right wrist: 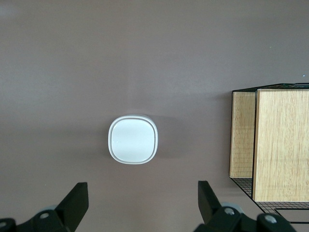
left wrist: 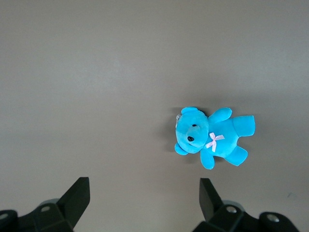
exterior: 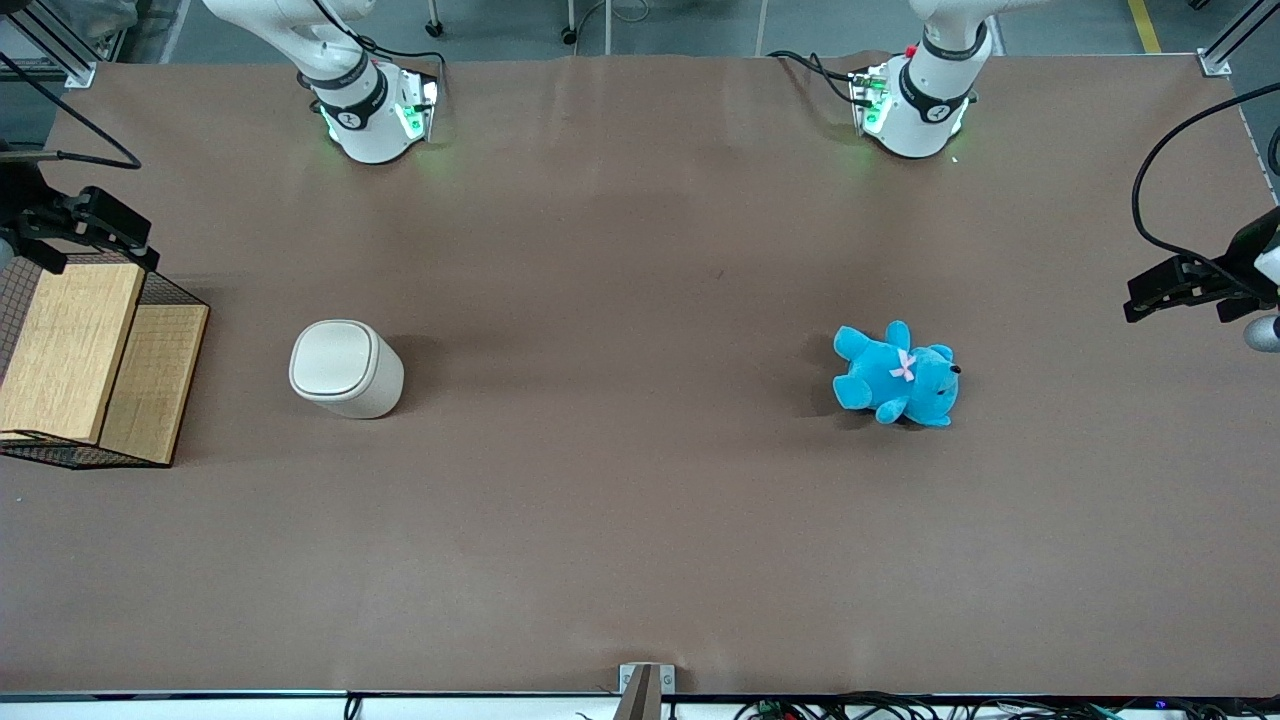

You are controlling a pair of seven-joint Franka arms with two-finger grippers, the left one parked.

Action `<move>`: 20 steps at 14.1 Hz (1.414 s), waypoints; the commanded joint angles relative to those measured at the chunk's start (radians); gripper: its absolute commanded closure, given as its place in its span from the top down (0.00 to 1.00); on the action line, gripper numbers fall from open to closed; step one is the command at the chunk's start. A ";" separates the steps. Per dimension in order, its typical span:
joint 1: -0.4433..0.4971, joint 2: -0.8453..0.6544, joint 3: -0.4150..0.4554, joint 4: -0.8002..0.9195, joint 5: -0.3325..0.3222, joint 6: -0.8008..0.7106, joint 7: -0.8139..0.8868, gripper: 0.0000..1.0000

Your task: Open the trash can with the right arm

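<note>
Bin (exterior: 345,368) stands upright on table (exterior: 620,520), lid shut, toward working arm's end, beside wire basket (exterior: 95,365). Claw (right wrist: 143,205) hangs high above bin, fingers (right wrist: 77,200) spread apart, holding nothing. Teddy (exterior: 897,375) well apart.

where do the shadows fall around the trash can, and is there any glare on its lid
Front view: the small cream-white plastic trash can casts a soft shadow on the brown table cover, toward the parked arm's end. Right wrist view: a faint shadow rings the can's closed lid, which looks evenly lit, no hot glare. The right arm's black tool hangs open above the can, its fingers dark.
</note>
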 commanded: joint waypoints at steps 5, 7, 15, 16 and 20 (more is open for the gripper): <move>-0.014 -0.013 0.011 -0.012 -0.009 -0.005 0.010 1.00; -0.012 -0.010 0.011 -0.015 -0.009 -0.005 0.008 1.00; -0.018 0.007 0.011 -0.033 -0.006 -0.001 0.010 0.66; -0.017 0.017 0.011 -0.033 -0.005 -0.002 0.010 0.36; -0.008 0.054 0.012 -0.049 -0.003 -0.014 0.013 0.03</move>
